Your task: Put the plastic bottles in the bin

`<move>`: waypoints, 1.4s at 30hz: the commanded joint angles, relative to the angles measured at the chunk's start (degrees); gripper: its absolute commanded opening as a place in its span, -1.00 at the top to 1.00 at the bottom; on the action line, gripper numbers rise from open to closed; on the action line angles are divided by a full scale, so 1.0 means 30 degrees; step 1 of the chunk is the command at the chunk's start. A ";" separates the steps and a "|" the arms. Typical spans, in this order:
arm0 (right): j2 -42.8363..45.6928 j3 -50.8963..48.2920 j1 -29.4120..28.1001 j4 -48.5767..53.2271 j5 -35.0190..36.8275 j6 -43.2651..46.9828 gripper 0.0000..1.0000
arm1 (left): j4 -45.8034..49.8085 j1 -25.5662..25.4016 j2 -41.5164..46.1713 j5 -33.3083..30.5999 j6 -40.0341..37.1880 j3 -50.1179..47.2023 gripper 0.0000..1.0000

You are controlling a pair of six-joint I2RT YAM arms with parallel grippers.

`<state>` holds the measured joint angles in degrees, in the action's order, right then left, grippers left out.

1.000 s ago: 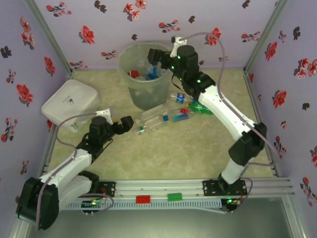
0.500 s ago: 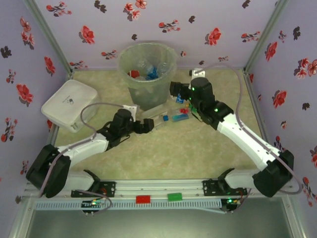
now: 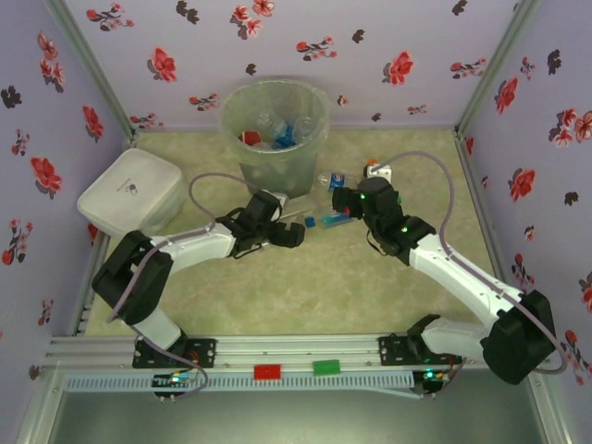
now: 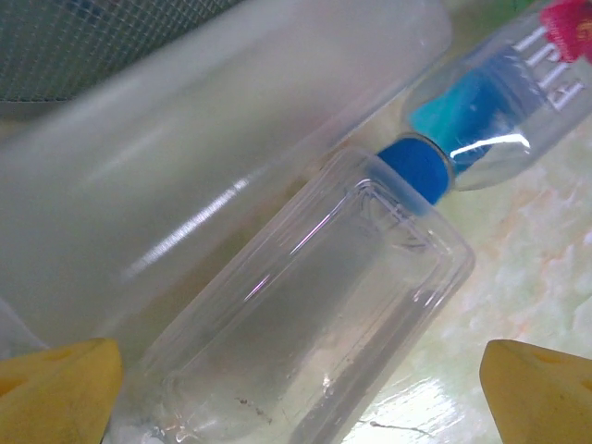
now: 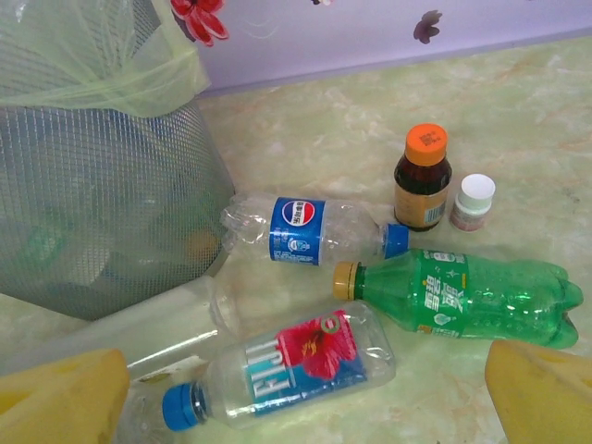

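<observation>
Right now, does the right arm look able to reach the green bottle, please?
Probably yes: the green bottle lies uncovered just beyond the open right gripper, with only the Fiji bottle nearer.

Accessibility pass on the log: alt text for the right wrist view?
Four plastic bottles lie beside the mesh bin, the red-flower-labelled one nearest the open right gripper. A brown orange-capped vial and a small white-capped vial stand behind them.

The right claw [image 3: 339, 199] came away from above the translucent grey-green round bin [image 3: 242, 153] and sank toward the counter [image 3: 370, 277] beside the scattered plastic bottles [image 5: 305, 365]. The left claw [image 3: 290, 234] moved right and down to a clear square-sided bottle [image 4: 314, 333].
</observation>
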<state>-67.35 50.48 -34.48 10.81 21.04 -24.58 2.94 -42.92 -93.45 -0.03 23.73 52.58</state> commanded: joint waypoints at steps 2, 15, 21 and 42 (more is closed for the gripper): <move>0.0588 -0.0702 0.0097 -0.0180 0.0531 -0.0475 -0.99 | 0.1049 -0.0427 -0.0445 -0.0348 -0.1199 0.0522 -1.00; -0.0431 -0.0680 0.0243 -0.0386 0.0053 -0.1343 -0.99 | 0.1979 -0.2011 -0.0758 0.0011 -0.0752 0.0589 -0.94; -0.0696 -0.0669 0.0243 0.0169 -0.0150 -0.1703 -0.99 | 0.1962 -0.2014 -0.1719 -0.0457 -0.1104 0.1198 -0.92; 0.1162 -0.1917 0.0375 0.0152 -0.1344 -0.1731 -0.99 | 0.2705 -0.2029 -0.3885 -0.1578 -0.2400 0.2777 -0.46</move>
<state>-65.41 44.99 -33.74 10.87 17.56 -29.02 9.19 -48.86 -103.94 -3.20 17.74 59.57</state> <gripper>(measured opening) 0.996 0.743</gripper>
